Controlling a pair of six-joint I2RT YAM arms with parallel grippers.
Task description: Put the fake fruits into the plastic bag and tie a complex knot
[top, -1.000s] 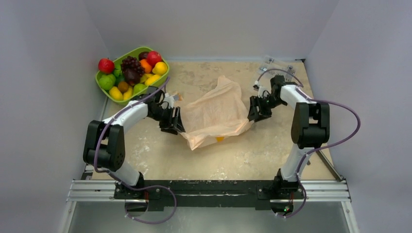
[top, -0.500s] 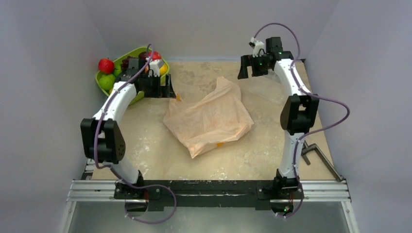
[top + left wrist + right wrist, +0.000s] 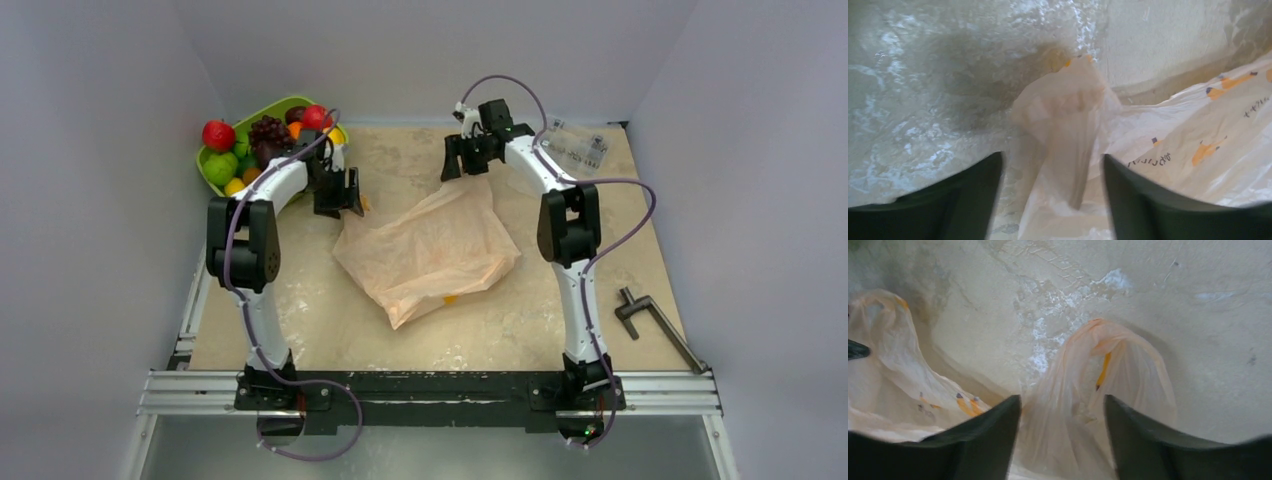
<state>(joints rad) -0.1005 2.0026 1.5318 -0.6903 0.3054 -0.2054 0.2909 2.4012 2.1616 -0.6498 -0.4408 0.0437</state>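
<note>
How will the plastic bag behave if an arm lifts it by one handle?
Probably floppy: the plastic bag lies crumpled and nearly flat. Likely very light: its film looks thin and translucent. Its handle arches limply, so it may collapse when gripped.

Both arms are built alike: the left arm and the right arm have slim white links between blocky black joint housings. A thin purple cable runs along each one. The left gripper and right gripper are black, and their jaws are dark and smooth, tapering to blunt tips.
</note>
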